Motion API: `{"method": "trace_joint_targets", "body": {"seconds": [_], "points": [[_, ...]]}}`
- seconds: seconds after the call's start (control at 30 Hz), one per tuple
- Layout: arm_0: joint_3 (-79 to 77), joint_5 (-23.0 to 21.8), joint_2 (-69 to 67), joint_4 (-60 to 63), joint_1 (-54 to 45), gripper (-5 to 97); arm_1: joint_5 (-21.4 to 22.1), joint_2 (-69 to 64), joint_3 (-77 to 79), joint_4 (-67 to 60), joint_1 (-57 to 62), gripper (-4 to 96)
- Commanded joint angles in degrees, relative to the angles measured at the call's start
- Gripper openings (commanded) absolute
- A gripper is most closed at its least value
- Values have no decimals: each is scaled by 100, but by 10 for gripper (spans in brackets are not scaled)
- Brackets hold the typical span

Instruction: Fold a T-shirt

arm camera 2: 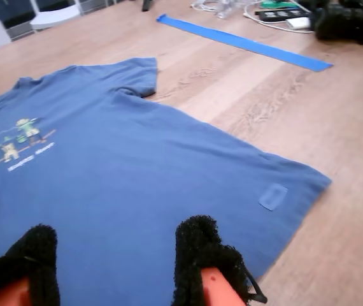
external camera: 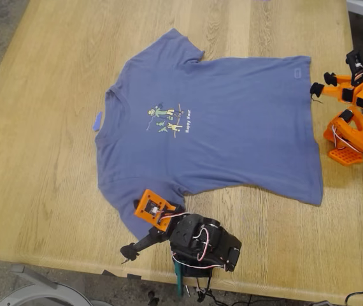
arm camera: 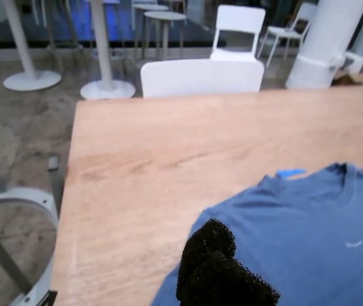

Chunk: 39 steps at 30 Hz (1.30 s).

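Black-padded second tool (arm camera 2: 114,268) agape over T-shirt (arm camera 2: 124,185), first tool (arm camera: 223,271) state unclear, tape strip (arm camera 2: 245,43) only there.

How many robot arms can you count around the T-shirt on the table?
2. One arm sits at the table's near edge by a sleeve in the exterior view; the other arm stands at that view's right, beside the T-shirt's hem.

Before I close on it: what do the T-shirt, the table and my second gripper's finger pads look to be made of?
T-shirt: soft matte knit, probably cotton; it lies limp with shallow wrinkles. Table: light wood or wood veneer, with visible grain and a low sheen. Second gripper pads: fuzzy black covering, perhaps foam or felt, over orange, likely printed plastic.
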State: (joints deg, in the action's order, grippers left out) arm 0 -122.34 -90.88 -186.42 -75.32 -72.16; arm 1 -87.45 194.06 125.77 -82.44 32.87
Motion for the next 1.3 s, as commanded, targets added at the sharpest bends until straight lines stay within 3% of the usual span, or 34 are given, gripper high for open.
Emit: {"method": "trace_joint_targets", "body": {"seconds": [0.0,0.33,0.7,0.9,1.27], "points": [[545,-167,571,545,-53,618,-53,-158,-167,202,-369,311],[1283,-53,2171,1151,466,623,9,-1099,334,1556,-1907,309],[1617,-457,3814,1310,1854,598,35,-2619,721,3226,-3234,309],[1494,-396,4254,1266,2619,581,97,-3463,791,4061,-3814,310],[765,-88,4184,26,3920,547,123,-4852,615,5344,-3981,320]]}}
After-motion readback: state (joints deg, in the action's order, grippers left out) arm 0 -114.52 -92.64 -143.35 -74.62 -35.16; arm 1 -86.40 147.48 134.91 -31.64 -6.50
